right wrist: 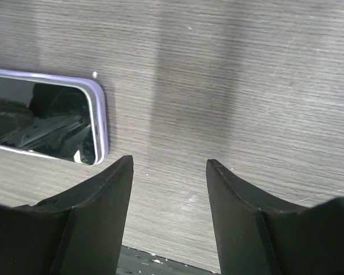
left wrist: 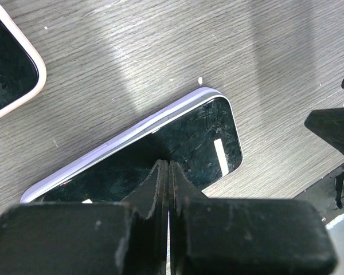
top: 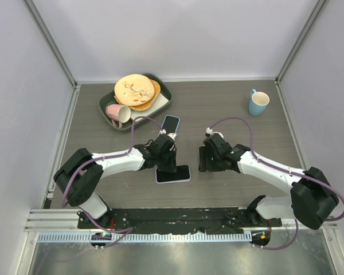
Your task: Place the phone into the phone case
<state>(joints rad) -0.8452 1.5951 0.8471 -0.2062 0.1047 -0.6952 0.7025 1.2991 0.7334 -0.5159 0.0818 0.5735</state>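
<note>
Left wrist view: closed left gripper (left wrist: 168,165) pressing phone (left wrist: 203,134) into case (left wrist: 155,117), seating apparently underway; right gripper (right wrist: 169,161) wide, empty; corners likely need pressing next.

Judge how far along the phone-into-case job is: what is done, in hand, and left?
Done, apparently: the phone lies screen-up inside the lavender case, its edge still proud of the rim at the corners shown. In hand: the left tool, shut, rests its tips on the screen; the right tool hangs open over bare table, holding nothing. Left: perhaps pressing home the phone, then backing off.
</note>
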